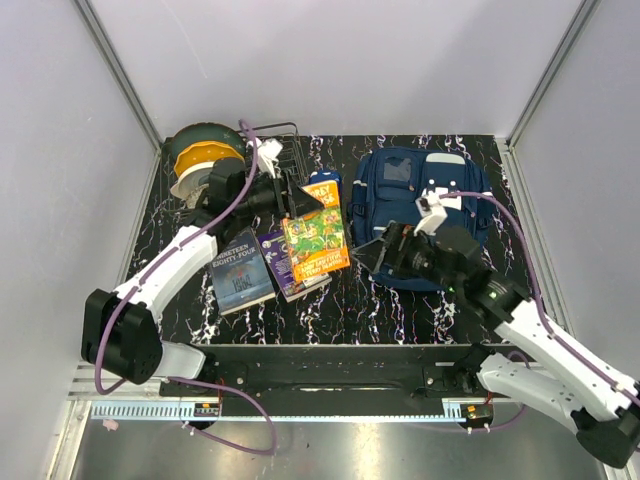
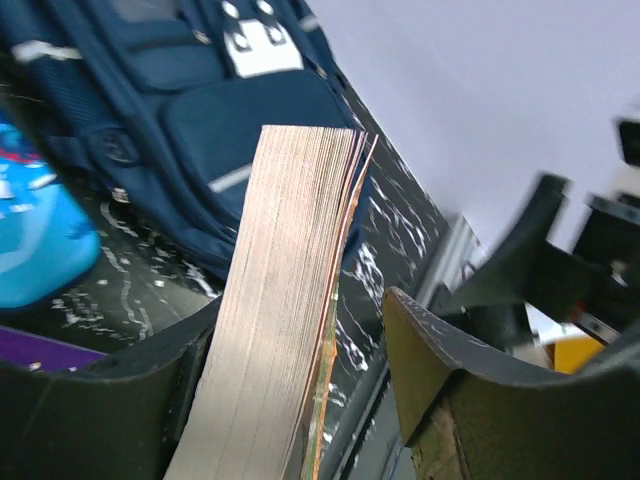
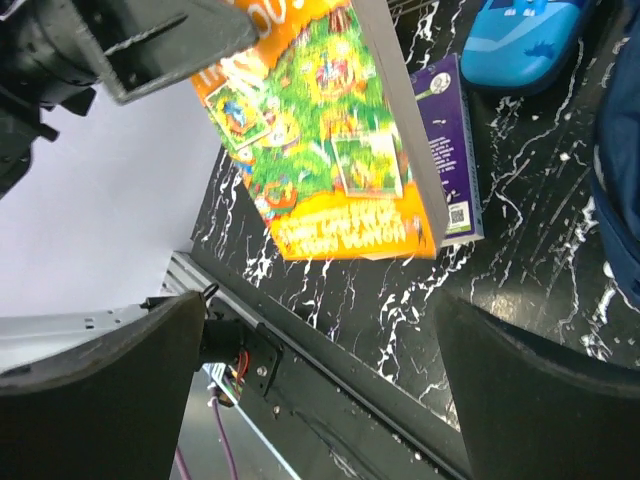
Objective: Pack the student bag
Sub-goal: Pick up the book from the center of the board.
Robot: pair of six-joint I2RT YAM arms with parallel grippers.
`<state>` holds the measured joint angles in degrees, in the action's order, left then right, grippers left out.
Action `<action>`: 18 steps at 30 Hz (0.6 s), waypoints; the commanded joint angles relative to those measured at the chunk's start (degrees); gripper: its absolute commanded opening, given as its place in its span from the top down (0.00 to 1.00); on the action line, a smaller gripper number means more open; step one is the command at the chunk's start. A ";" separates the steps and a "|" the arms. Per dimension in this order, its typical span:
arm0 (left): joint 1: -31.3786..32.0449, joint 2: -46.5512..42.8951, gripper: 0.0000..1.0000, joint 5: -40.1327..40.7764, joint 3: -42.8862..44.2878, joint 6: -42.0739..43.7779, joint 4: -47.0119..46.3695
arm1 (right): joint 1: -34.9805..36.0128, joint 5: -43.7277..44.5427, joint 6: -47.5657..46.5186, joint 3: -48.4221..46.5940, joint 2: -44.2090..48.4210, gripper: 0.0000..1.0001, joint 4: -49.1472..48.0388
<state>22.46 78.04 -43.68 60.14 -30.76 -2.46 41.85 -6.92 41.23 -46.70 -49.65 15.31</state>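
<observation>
Navy blue cloth makes up the student bag. It lies flat on the black table in the upper right of the top view, with its white-patched front pockets facing up. It looks soft and floppy, so I think it would sag and fold if pulled by 1 corner. It is big but probably light. A good place to take hold would be the edge of its opening, so the mouth stays wide for packing. I cannot tell from here if the zip is open.

Just left of the bag, the orange book is up off the table and tilted. The left gripper has its 2 fingers clamped on the book's upper end. In the left wrist view the pale page edges stand between them. The book looks stiff, with a smooth cover, so it could slip.

The right gripper sits at the bag's lower left edge. Its 2 fingers are spread wide apart with nothing between them.

Below the orange book, a purple book lies flat. A grey-blue book lies just left of it. A blue pencil case rests between the books and the bag. A yellow bowl sits in the upper left corner.
</observation>
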 commanded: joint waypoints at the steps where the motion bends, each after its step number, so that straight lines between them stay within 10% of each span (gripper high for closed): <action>1: -2.94 -3.24 1.00 10.88 3.58 -9.03 -8.16 | -0.18 9.64 3.94 0.81 5.87 0.00 2.18; 18: -3.47 -3.86 1.00 16.96 1.65 -29.96 -21.09 | -0.10 -1.79 23.72 16.73 -5.28 0.00 -40.35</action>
<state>19.03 77.95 -28.60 60.27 -55.24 -15.25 41.85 -8.23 62.70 -27.88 -53.63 -7.81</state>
